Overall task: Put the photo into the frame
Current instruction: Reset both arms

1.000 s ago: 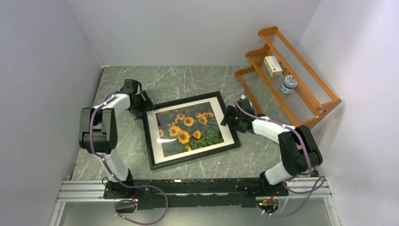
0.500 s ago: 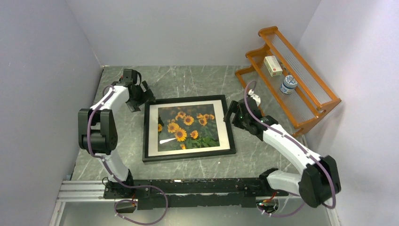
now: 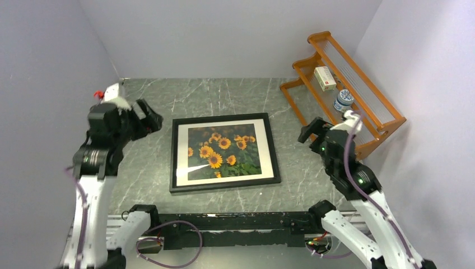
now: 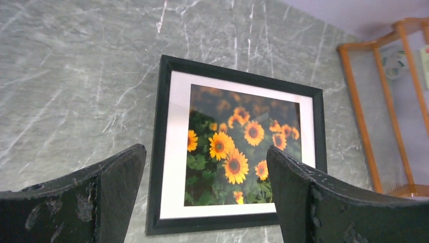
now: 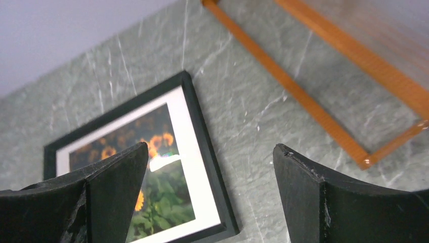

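The black frame lies flat on the marble table, face up. The sunflower photo sits inside it behind a white mat border. My left gripper hangs raised off the frame's upper left corner, open and empty. My right gripper hangs raised to the right of the frame, open and empty. The left wrist view looks down between wide fingers at the frame and photo. In the right wrist view the gripper is above the frame's right edge, photo partly hidden.
An orange wooden rack stands at the back right, holding a white box and a blue-and-white jar. Its base rail runs close to my right gripper. Grey walls close in the left, back and right sides.
Both grippers have let go of the frame's sides, opened wide and lifted up and outward. The frame, skewed a second ago, now lies square on the table.
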